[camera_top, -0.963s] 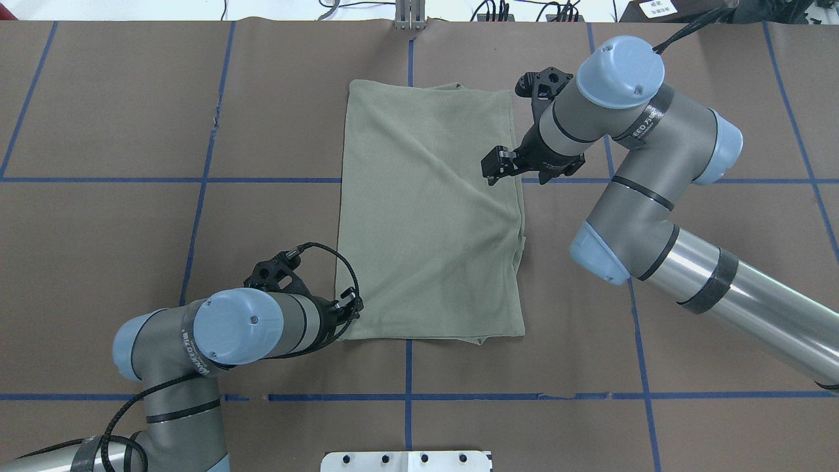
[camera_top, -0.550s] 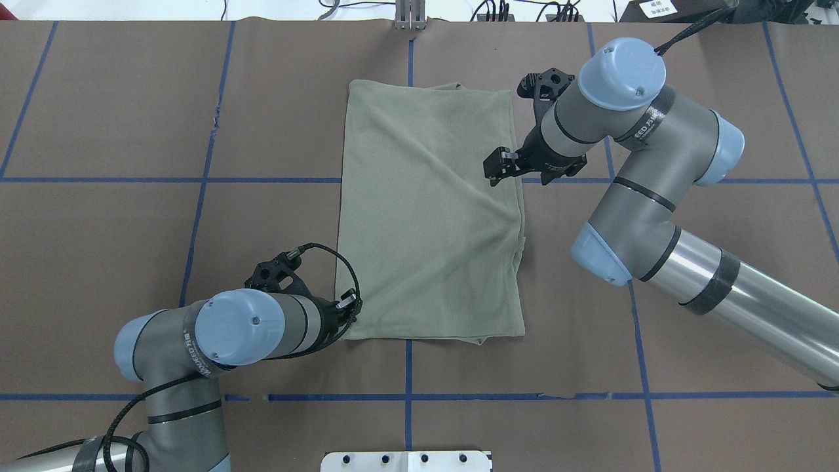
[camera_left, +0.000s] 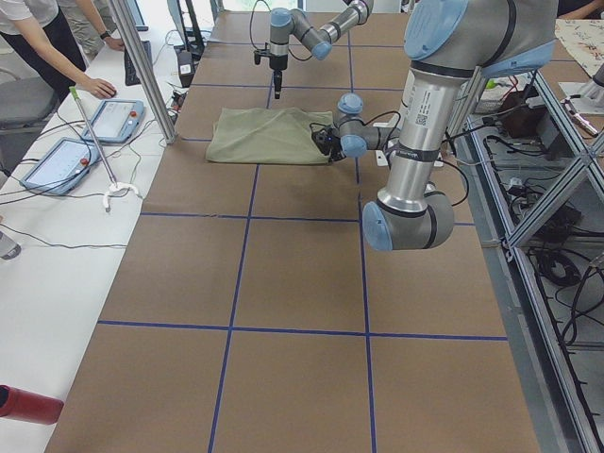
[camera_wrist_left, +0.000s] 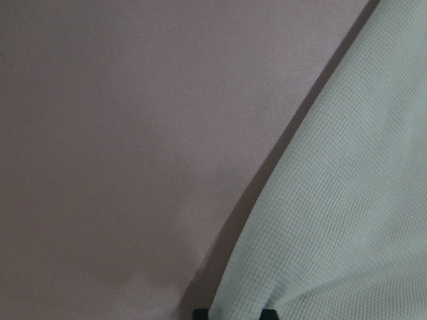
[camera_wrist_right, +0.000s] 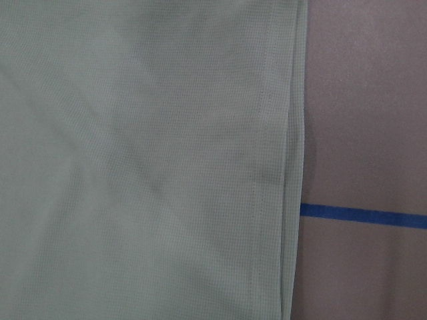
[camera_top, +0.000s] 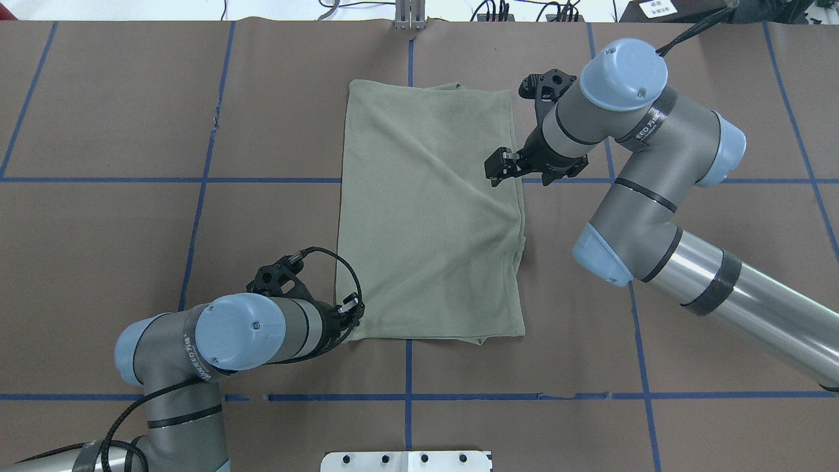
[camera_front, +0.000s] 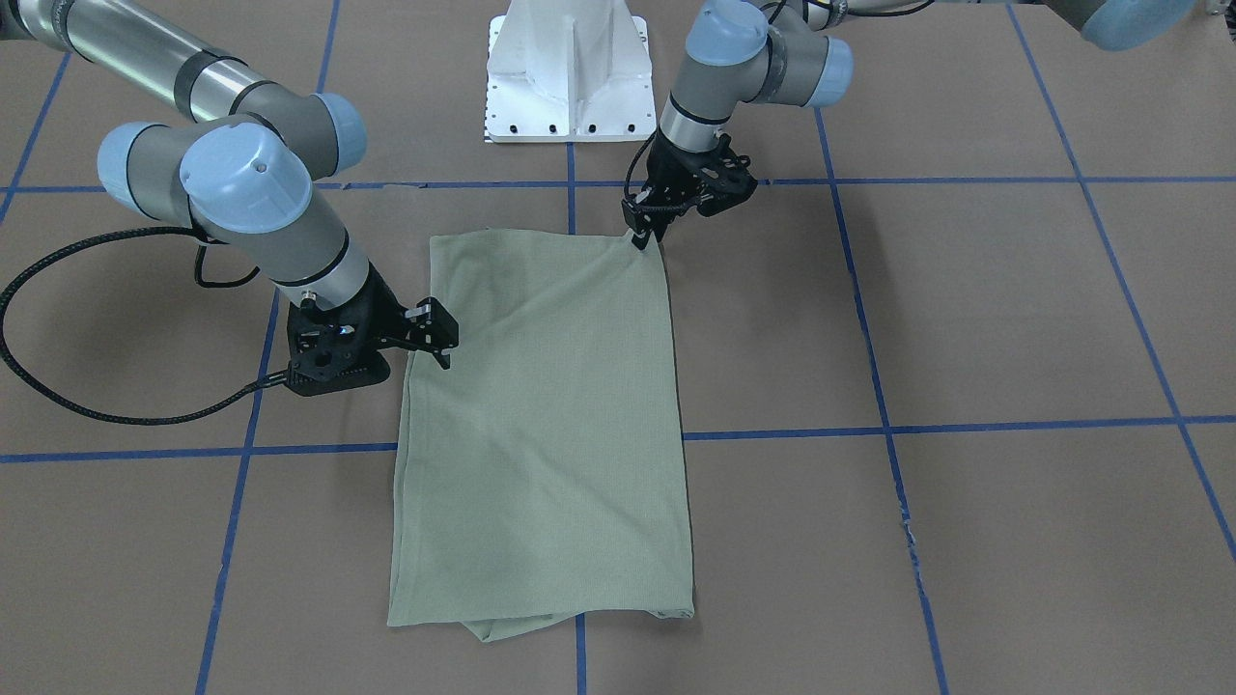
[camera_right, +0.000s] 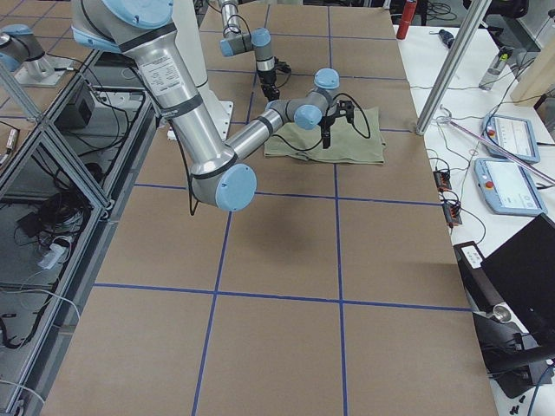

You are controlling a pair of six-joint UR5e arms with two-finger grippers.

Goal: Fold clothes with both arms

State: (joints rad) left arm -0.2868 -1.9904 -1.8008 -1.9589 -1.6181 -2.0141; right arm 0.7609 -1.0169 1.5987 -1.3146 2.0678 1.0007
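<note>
The left hand (camera_top: 351, 309) is low at the shirt's (camera_top: 429, 216) near corner.

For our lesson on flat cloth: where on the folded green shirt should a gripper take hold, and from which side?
Take the shirt at a corner of its end nearest the robot, coming in low from outside the long edge. It lies flat and thin on the table, so probably only its layered edges offer a pinch.
</note>
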